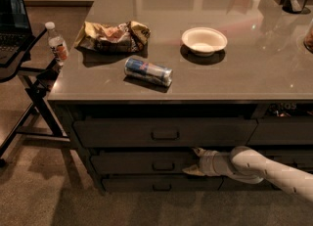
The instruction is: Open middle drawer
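Observation:
The middle drawer point(137, 163) is a wide dark flat front under the counter, second of three stacked fronts, with a small dark pull point(163, 166) at its centre. Its front sits about level with the fronts above and below. My gripper point(191, 161) reaches in from the right on a white arm point(274, 171). It is right at the drawer's front, just right of the pull. Its pale fingers point(198, 150) are spread one above the other and hold nothing that I can see.
On the grey countertop point(244, 73) lie a crumpled snack bag point(112, 36), a can on its side point(148, 71) and a white bowl point(204, 40). A water bottle point(57, 43) and a laptop stand point(19, 58) are at the left. The top drawer point(164, 133) and bottom drawer point(161, 185) are shut.

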`<state>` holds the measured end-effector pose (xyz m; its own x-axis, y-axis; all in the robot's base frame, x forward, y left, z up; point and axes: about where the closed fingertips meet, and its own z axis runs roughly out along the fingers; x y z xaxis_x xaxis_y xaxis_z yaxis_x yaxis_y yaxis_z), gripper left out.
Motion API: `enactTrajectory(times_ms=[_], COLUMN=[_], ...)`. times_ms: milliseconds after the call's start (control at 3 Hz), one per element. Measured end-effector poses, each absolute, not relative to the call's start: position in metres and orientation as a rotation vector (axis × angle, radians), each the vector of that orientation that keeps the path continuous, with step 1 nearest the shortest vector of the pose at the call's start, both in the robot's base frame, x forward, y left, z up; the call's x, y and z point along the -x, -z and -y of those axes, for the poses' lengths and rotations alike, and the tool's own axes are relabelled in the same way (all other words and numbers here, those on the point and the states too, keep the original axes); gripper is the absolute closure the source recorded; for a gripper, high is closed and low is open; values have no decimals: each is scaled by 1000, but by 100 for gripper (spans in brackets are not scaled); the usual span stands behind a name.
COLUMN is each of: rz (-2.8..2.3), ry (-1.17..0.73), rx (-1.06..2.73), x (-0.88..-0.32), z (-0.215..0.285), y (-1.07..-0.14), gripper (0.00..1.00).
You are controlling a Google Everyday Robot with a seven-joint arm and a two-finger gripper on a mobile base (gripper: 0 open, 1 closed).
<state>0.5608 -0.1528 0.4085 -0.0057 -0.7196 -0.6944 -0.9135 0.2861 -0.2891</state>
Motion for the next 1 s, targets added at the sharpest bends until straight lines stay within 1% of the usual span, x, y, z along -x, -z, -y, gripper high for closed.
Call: enactTrajectory(times_ms=[667,1000], rz=[-1772,-1772], ry=[-312,-312], rx=[1483,1483], x=[-561,-565], z=[153,152], y=[-409,-413], gripper=[89,100])
